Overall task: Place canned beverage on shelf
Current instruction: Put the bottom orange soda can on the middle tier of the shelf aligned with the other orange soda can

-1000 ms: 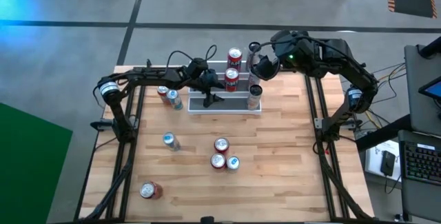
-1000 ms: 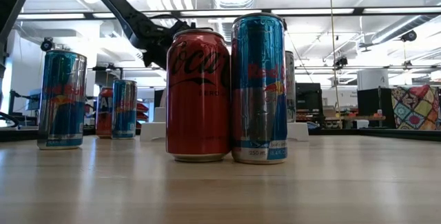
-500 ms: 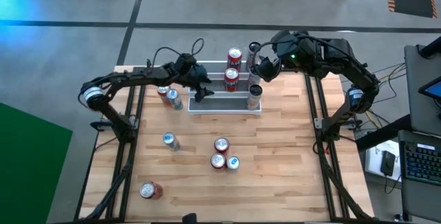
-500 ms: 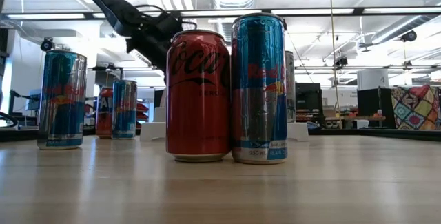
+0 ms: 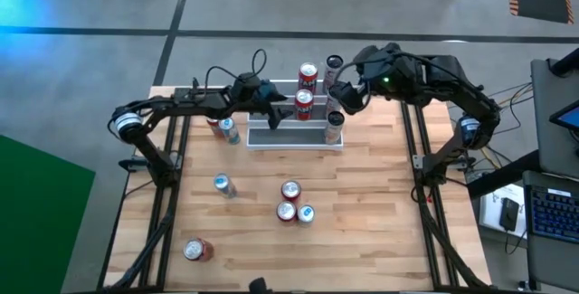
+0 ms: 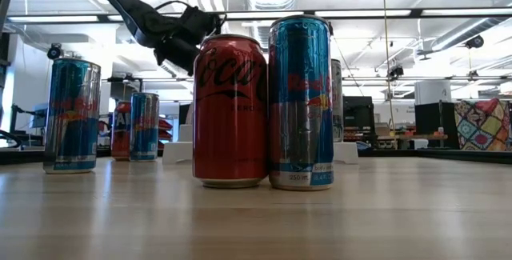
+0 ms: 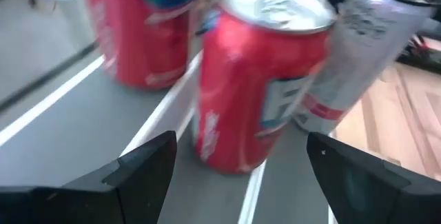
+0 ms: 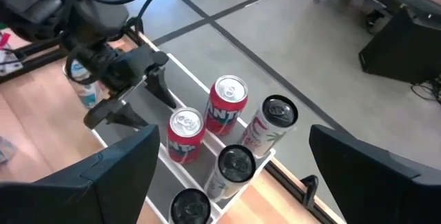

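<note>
Cans of beverage stand on the shelf (image 5: pixel 296 137), a white-edged, grey-stepped rack at the far middle of the bench (image 5: pixel 380 213): red cans (image 5: pixel 304 104) centrally, slim silver-and-black ones (image 5: pixel 334 128) to the right. More cylindrical metal cans (image 5: pixel 289 191), glossy red and blue, remain upright nearer. The left gripper (image 5: pixel 280 117) is held spread and empty above the shelf's left part; the right gripper (image 5: pixel 346 97), likewise spread and empty, hovers at its far right. The next can is best grasped mid-body and lowered squarely onto a free tread.
</note>
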`<state>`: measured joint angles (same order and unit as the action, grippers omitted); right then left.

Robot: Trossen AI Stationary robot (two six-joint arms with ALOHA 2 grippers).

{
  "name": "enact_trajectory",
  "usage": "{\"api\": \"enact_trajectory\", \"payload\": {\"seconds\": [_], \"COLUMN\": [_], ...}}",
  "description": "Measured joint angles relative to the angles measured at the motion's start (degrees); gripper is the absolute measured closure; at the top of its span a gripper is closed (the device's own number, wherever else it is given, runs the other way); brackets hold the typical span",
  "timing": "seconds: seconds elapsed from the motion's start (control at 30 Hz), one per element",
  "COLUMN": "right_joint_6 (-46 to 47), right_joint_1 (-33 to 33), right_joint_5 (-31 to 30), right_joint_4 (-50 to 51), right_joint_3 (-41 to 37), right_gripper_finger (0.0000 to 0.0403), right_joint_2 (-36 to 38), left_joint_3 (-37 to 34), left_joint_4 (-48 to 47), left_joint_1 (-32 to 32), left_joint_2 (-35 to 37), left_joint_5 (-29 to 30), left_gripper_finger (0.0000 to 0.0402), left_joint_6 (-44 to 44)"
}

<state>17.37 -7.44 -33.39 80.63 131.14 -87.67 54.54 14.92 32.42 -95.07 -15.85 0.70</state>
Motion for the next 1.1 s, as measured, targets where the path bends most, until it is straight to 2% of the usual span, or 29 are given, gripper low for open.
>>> {"api": "enact_trajectory", "payload": {"seconds": [0.2,0.3,0.5,0.8,1.1], "right_joint_6": [2.14,2.41,3.19,3.06,3.02], "right_joint_1": [0.33,0.31,0.31,0.31,0.31], "right_joint_5": [-0.08,-0.12,-0.22,-0.57,-0.7], "right_joint_4": [0.1,0.03,-0.14,-0.22,-0.09], "right_joint_3": [-1.74,-3.27,-5.74,-5.83,-5.83], "right_gripper_finger": [0.004,0.004,0.004,0.004,0.004], "right_joint_2": [2.78,4.04,5.32,5.48,5.68], "left_joint_3": [-0.74,-0.79,-0.81,2.12,3.91], "left_joint_4": [6.5,8.77,12.74,13.96,13.68], "left_joint_1": [-2.55,-2.52,-2.69,-3.17,-3.17], "left_joint_2": [-0.25,-1.23,-4.55,-7.92,-9.64], "left_joint_5": [-1.11,1.29,1.78,3.63,4.86], "left_gripper_finger": [0.009,0.009,0.008,0.004,0.0053], "left_joint_6": [-3.04,-1.98,0.53,3.01,3.07]}}
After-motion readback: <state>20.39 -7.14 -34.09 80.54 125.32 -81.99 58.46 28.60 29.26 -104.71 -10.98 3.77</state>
